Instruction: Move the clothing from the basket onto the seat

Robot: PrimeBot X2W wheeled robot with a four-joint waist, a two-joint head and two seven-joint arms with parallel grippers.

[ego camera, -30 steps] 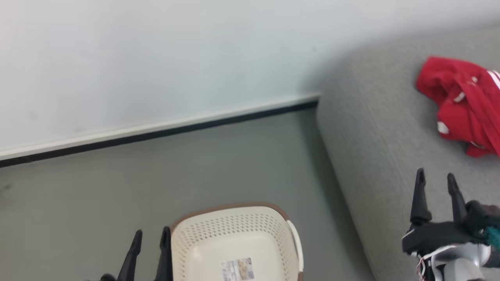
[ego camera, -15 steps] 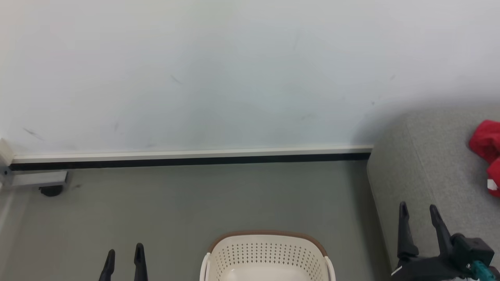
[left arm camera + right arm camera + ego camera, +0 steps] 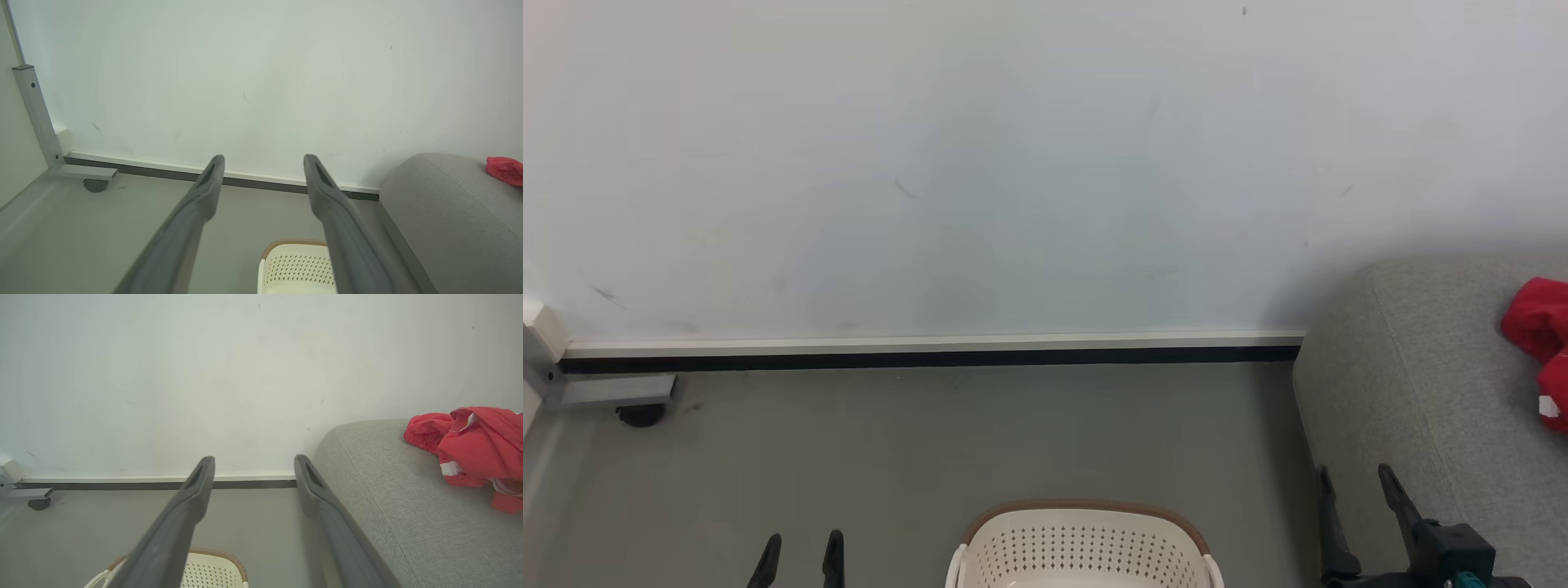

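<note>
A pale wall (image 3: pixel 1013 163) with a white-and-black baseboard (image 3: pixel 931 349) ran behind a grey floor (image 3: pixel 890 449). In the far left corner a metal frame (image 3: pixel 613 390) sat on a small dark wheel (image 3: pixel 641 416). The basket (image 3: pixel 1086 547) stood on the floor between the two grippers, cream with small holes and a brown rim, its inside mostly out of sight. A strip of floor lay between it and the sofa (image 3: pixel 1421 392), grey and rounded, at the right. The clothing (image 3: pixel 1539 343) lay bunched on the sofa, well apart from the basket. It was crumpled red fabric with white trim and a gathered hem. The left gripper (image 3: pixel 803 541) hung left of the basket and the right gripper (image 3: pixel 1356 474) at the sofa's left edge. Both had their fingers spread and held nothing.
</note>
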